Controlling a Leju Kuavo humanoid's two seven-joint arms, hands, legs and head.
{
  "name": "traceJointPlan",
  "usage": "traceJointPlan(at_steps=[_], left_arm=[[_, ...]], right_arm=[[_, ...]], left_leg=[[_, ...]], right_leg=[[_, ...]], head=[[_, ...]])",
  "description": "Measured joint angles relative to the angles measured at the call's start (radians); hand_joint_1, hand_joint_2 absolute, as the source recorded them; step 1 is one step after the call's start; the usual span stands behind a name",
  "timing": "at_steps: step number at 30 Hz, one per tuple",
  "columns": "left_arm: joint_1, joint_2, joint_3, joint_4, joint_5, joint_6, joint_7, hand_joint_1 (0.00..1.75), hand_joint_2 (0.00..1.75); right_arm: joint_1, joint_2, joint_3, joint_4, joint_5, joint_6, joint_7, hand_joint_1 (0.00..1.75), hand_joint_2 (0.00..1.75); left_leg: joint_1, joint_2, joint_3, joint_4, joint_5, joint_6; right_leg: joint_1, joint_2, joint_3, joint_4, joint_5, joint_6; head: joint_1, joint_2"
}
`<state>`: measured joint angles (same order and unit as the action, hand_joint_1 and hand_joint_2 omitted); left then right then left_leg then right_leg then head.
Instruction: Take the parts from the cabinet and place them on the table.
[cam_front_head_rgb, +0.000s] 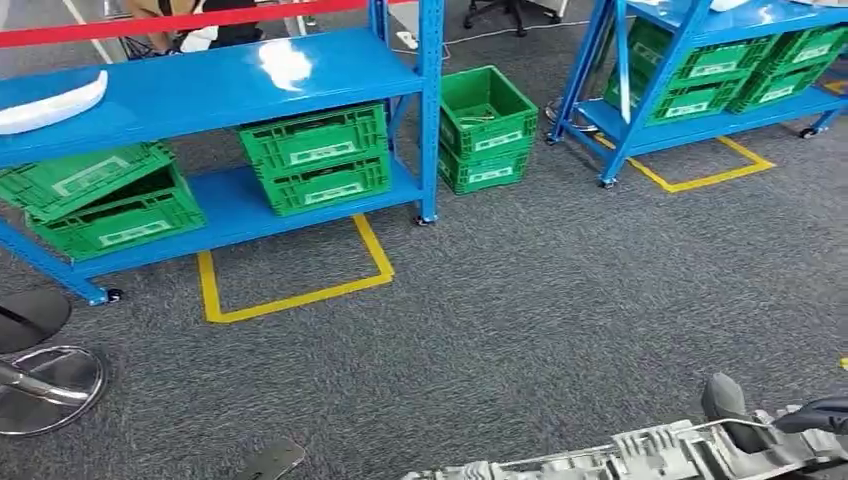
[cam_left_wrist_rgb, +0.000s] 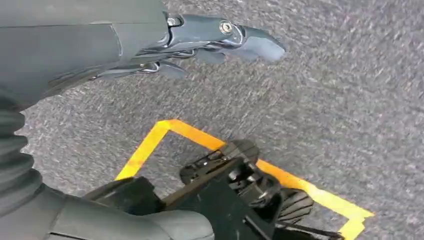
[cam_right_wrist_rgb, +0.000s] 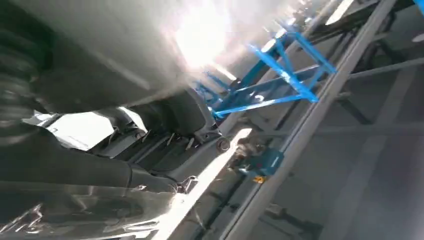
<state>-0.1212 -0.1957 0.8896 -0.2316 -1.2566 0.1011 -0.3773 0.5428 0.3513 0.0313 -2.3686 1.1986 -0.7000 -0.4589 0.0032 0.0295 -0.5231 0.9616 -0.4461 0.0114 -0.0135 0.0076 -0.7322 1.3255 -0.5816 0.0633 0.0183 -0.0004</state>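
At the lower right of the head view, the right hand (cam_front_head_rgb: 760, 425) grips a long grey cast metal part (cam_front_head_rgb: 600, 455), its long axis running leftward along the bottom edge. The left hand (cam_left_wrist_rgb: 220, 40) hangs over grey carpet (cam_front_head_rgb: 560, 300), fingers loosely extended, holding nothing. No table is visible; blue shelving (cam_front_head_rgb: 200, 85) fills the upper left.

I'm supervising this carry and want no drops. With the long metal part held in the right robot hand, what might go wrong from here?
The grey cast metal part is long and is gripped near one end by the right robot hand, so it may sag or slip. Its free end could clip the blue rack or the green crates during a turn. The left robot hand hangs empty, giving no support.
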Motion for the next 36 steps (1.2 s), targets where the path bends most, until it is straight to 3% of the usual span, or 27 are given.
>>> traceJointPlan(at_steps=[1,2,3,4,5,6,9,10,11,13,14,15,16,18,19,20,22,24,25,26,27,29,30,32,34,35,36], left_arm=[[0.000,0.000,0.000,0.000,0.000,0.000,0.000,0.00,1.75],[0.000,-0.002,0.000,0.000,0.000,0.000,0.000,0.00,1.75],[-0.001,-0.002,0.000,0.000,0.000,0.000,0.000,0.00,1.75],[-0.002,0.000,0.000,0.000,0.000,0.000,0.000,0.00,1.75],[-0.001,0.005,0.000,0.000,0.000,0.001,0.000,0.00,1.75],[-0.002,0.003,-0.001,0.000,0.000,0.001,0.000,0.00,1.75],[-0.004,0.004,-0.001,0.000,0.000,0.002,0.000,0.00,1.75],[-0.004,0.003,-0.001,0.000,0.000,0.002,0.000,0.00,1.75],[-0.004,0.003,-0.001,0.000,0.000,0.002,-0.001,0.00,1.75],[-0.001,0.003,-0.001,0.000,0.000,0.002,0.000,0.00,1.75],[0.000,0.003,-0.001,0.001,0.000,0.002,0.000,0.00,1.75],[0.001,0.003,-0.001,0.001,0.000,0.002,-0.001,0.00,1.75],[0.001,0.002,-0.001,0.001,0.000,0.002,0.000,0.00,1.75],[0.000,0.002,-0.001,0.001,0.001,0.002,0.000,0.00,1.75],[-0.001,0.002,-0.001,0.001,0.002,0.002,-0.001,0.00,1.75],[-0.001,0.005,-0.001,0.001,0.003,0.003,-0.001,0.00,1.75],[-0.002,0.003,-0.001,0.001,0.005,0.003,-0.001,0.00,1.75],[-0.003,0.003,-0.002,0.001,0.006,0.003,-0.002,0.00,1.75],[-0.004,0.001,-0.002,0.001,0.006,0.003,-0.002,0.00,1.75],[-0.005,0.000,-0.002,0.001,0.008,0.003,-0.004,0.00,1.75],[-0.004,0.000,-0.002,0.001,0.009,0.003,-0.004,0.00,1.75],[0.000,0.000,-0.002,0.001,0.009,0.003,-0.004,0.00,1.75],[0.001,0.000,-0.002,0.001,0.009,0.003,-0.004,0.00,1.75],[0.000,-0.002,-0.002,0.001,0.010,0.003,-0.005,0.00,1.75],[0.000,-0.003,-0.002,0.001,0.011,0.003,-0.006,0.00,1.75],[-0.001,0.000,-0.002,0.001,0.011,0.003,-0.006,0.00,1.75],[-0.001,0.000,-0.002,0.001,0.011,0.003,-0.007,0.00,1.75]], right_arm=[[0.000,0.000,0.000,0.000,-0.001,0.000,0.001,1.75,1.75],[0.000,0.000,-0.001,0.000,-0.002,0.000,0.001,1.75,1.75],[0.000,0.000,-0.002,0.000,-0.002,0.000,0.001,1.75,1.75],[-0.001,0.000,-0.002,0.000,-0.002,0.000,0.001,1.75,1.75],[-0.001,0.000,-0.002,0.000,-0.002,0.000,0.002,1.75,1.75],[-0.001,0.000,-0.003,-0.001,-0.003,0.000,0.002,1.75,1.75],[0.000,0.000,-0.006,-0.003,-0.002,0.000,0.002,1.75,1.75],[0.000,0.000,-0.008,-0.004,-0.002,0.000,0.002,1.75,1.75],[-0.001,0.000,-0.010,-0.005,-0.002,0.000,0.003,1.75,1.75],[-0.001,0.000,-0.011,-0.005,-0.002,0.000,0.004,1.75,1.75],[0.000,0.000,-0.013,-0.005,-0.002,0.000,0.004,1.75,1.75],[-0.001,0.000,-0.015,-0.005,-0.002,0.000,0.004,1.75,1.75],[0.000,0.000,-0.016,-0.005,-0.002,0.000,0.004,1.75,1.75],[-0.001,0.000,-0.018,-0.006,-0.002,0.000,0.004,1.75,1.75],[-0.001,0.000,-0.018,-0.009,-0.003,0.000,0.004,1.75,1.75],[-0.002,0.000,-0.019,-0.010,-0.004,0.000,0.005,1.75,1.75],[-0.001,0.000,-0.019,-0.011,-0.005,-0.001,0.006,1.75,1.75],[0.000,0.000,-0.020,-0.011,-0.005,-0.001,0.006,1.75,1.75],[0.001,0.000,-0.020,-0.014,-0.005,-0.001,0.007,1.75,1.75],[-0.002,0.000,-0.021,-0.016,-0.007,-0.001,0.006,1.75,1.75],[-0.004,0.000,-0.021,-0.016,-0.007,-0.001,0.006,1.75,1.75],[-0.002,0.000,-0.021,-0.016,-0.008,-0.001,0.006,1.75,1.75],[-0.001,0.000,-0.021,-0.016,-0.008,-0.001,0.006,1.75,1.75],[-0.002,0.000,-0.021,-0.016,-0.008,-0.001,0.006,1.75,1.75],[-0.002,0.000,-0.021,-0.016,-0.009,-0.001,0.006,1.75,1.75],[-0.004,0.000,-0.021,-0.016,-0.009,-0.001,0.006,1.75,1.75],[-0.003,0.000,-0.021,-0.017,-0.010,-0.001,0.006,1.75,1.75]], left_leg=[[0.001,0.007,0.000,0.000,0.001,-0.002],[0.004,0.013,0.000,0.001,0.001,-0.006],[0.007,0.018,0.000,0.004,0.000,-0.012],[0.002,0.022,0.004,0.011,-0.004,-0.021],[-0.003,0.024,0.002,0.016,-0.011,-0.028],[-0.003,0.027,0.005,0.015,-0.009,-0.033],[0.003,0.040,0.008,0.011,-0.007,-0.049],[0.005,0.022,0.002,0.025,-0.024,-0.056],[0.005,0.002,-0.019,0.072,-0.061,-0.058],[0.005,-0.016,-0.104,0.249,-0.145,-0.060],[0.005,-0.018,-0.138,0.312,-0.163,-0.059],[0.005,-0.019,-0.158,0.338,-0.158,-0.056],[0.004,-0.020,-0.151,0.318,-0.130,-0.052],[0.002,-0.030,-0.085,0.166,-0.033,-0.037],[0.000,-0.051,-0.048,0.083,0.005,-0.028],[-0.002,-0.079,-0.029,0.040,0.005,-0.017],[-0.003,-0.071,-0.028,0.024,-0.001,-0.024],[-0.004,-0.061,-0.026,0.016,0.005,-0.015],[0.004,-0.052,-0.023,0.007,0.012,-0.011],[0.003,-0.046,-0.022,0.007,0.010,-0.006],[0.003,-0.039,-0.021,0.008,0.009,-0.004],[0.002,-0.019,-0.022,0.008,0.008,-0.001],[0.002,-0.011,-0.022,0.008,0.007,-0.001],[0.002,0.003,-0.019,0.009,0.005,-0.004],[0.005,0.012,-0.011,0.011,-0.001,-0.014],[-0.005,0.016,-0.011,0.016,-0.006,-0.023],[-0.006,0.018,-0.012,0.020,-0.009,-0.028]], right_leg=[[-0.001,-0.002,0.029,-0.040,0.024,0.001],[-0.004,-0.007,0.081,-0.122,0.061,0.003],[-0.007,-0.022,0.144,-0.224,0.096,0.006],[-0.010,-0.053,0.189,-0.300,0.103,0.012],[-0.010,-0.053,0.188,-0.301,0.104,0.000],[-0.008,-0.040,0.183,-0.297,0.104,-0.016],[-0.004,-0.024,0.183,-0.295,0.109,-0.039],[-0.006,-0.018,0.180,-0.296,0.114,-0.046],[-0.006,-0.013,0.177,-0.296,0.118,-0.053],[-0.004,0.002,0.168,-0.296,0.122,-0.059],[-0.003,0.010,0.165,-0.296,0.123,-0.060],[-0.001,0.020,0.163,-0.296,0.123,-0.060],[0.000,0.029,0.163,-0.296,0.124,-0.061],[0.003,0.049,0.167,-0.296,0.124,-0.060],[0.004,0.058,0.168,-0.296,0.125,-0.059],[0.009,0.064,0.164,-0.293,0.123,-0.053],[0.002,0.077,0.154,-0.295,0.128,-0.041],[-0.001,0.089,0.144,-0.302,0.131,-0.025],[-0.001,0.075,0.143,-0.289,0.125,-0.024],[0.004,0.037,0.124,-0.250,0.100,-0.021],[0.003,0.017,0.092,-0.185,0.062,-0.017],[0.002,0.002,0.012,-0.026,-0.006,-0.010],[0.002,0.000,-0.005,0.006,-0.009,-0.007],[0.000,-0.004,0.035,-0.068,0.048,-0.004],[-0.004,-0.031,0.136,-0.248,0.127,-0.001],[0.003,-0.054,0.157,-0.290,0.112,-0.002],[-0.001,-0.035,0.165,-0.292,0.119,-0.019]], head=[[0.000,0.000],[0.000,0.000],[0.000,0.000],[0.002,0.000],[0.004,0.000],[-0.008,0.000],[-0.008,0.000],[-0.010,0.000],[-0.011,0.000],[-0.011,0.000],[-0.011,0.000],[-0.011,0.000],[-0.011,0.000],[-0.011,0.000],[-0.011,0.000],[-0.010,0.000],[-0.009,0.000],[-0.010,0.000],[-0.010,0.000],[-0.005,0.000],[-0.002,0.000],[-0.002,0.000],[-0.003,0.000],[-0.002,0.000],[-0.003,0.000],[-0.001,0.000],[-0.004,0.000]])
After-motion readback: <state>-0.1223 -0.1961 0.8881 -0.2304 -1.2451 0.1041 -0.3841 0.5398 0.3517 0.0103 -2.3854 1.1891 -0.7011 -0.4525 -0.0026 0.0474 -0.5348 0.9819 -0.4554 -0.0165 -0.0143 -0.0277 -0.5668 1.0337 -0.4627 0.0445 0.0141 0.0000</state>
